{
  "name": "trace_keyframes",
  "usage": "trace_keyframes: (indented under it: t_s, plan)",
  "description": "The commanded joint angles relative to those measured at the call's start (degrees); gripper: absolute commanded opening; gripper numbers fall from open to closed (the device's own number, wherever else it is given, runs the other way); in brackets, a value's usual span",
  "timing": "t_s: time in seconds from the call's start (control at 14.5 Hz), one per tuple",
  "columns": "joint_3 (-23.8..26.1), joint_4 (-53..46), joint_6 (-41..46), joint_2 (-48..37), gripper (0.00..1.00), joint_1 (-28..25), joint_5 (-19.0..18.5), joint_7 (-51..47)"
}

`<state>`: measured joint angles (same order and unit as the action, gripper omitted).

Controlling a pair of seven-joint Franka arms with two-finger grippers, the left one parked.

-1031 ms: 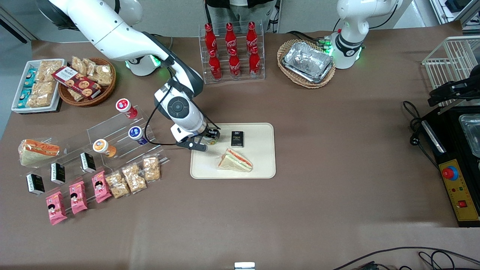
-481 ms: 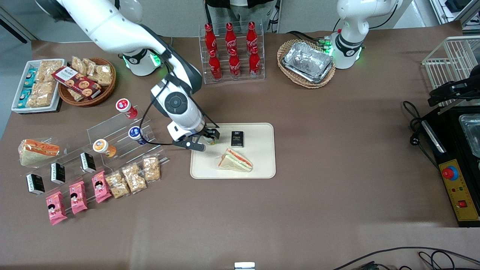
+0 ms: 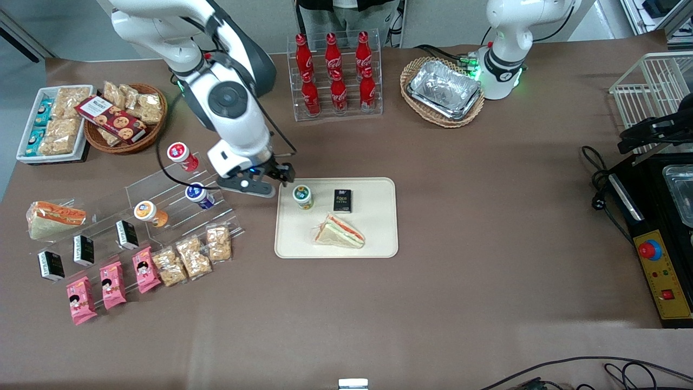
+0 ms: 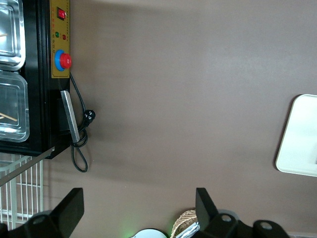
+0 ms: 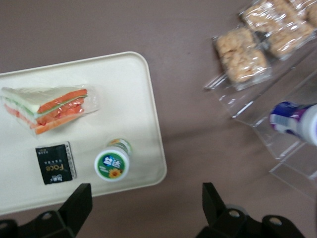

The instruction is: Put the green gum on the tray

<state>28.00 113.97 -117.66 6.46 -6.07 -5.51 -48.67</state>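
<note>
The green gum (image 3: 303, 196) stands upright on the cream-white tray (image 3: 373, 227), near the tray's corner closest to the working arm. Its green-and-white lid shows in the right wrist view (image 5: 112, 165), on the tray (image 5: 133, 99). My gripper (image 3: 279, 174) is open and empty, raised above the table just off that tray corner, apart from the gum. In the right wrist view the gripper (image 5: 146, 203) holds nothing between its fingertips (image 5: 79, 198).
A black packet (image 3: 342, 200) and a wrapped sandwich (image 3: 340, 231) lie on the tray. A clear stepped rack (image 3: 173, 187) with red-, blue- and orange-lidded bottles stands toward the working arm's end, with snack packets (image 3: 192, 254) nearer the camera. A cola bottle rack (image 3: 334, 76) stands farther away.
My gripper has let go of the green gum, opened, and risen away from the tray toward the bottle rack. The gum stays standing on the tray.
</note>
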Motion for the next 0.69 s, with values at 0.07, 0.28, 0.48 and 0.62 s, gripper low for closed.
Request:
trace_keyframes:
  t_s: [0.07,0.28,0.48,0.62]
  plan:
    - [-7.9,-1.3,8.8,-8.0,0.99,1.3,3.2,18.1]
    - [-15.5,-2.9,14.6,-12.1,0.99,1.3,6.5,28.1]
    - [-24.0,-4.0,18.1,-15.3,0.99,1.3,6.7,40.9]
    - [-28.8,-4.1,20.2,-17.3,0.99,1.3,6.7,45.9]
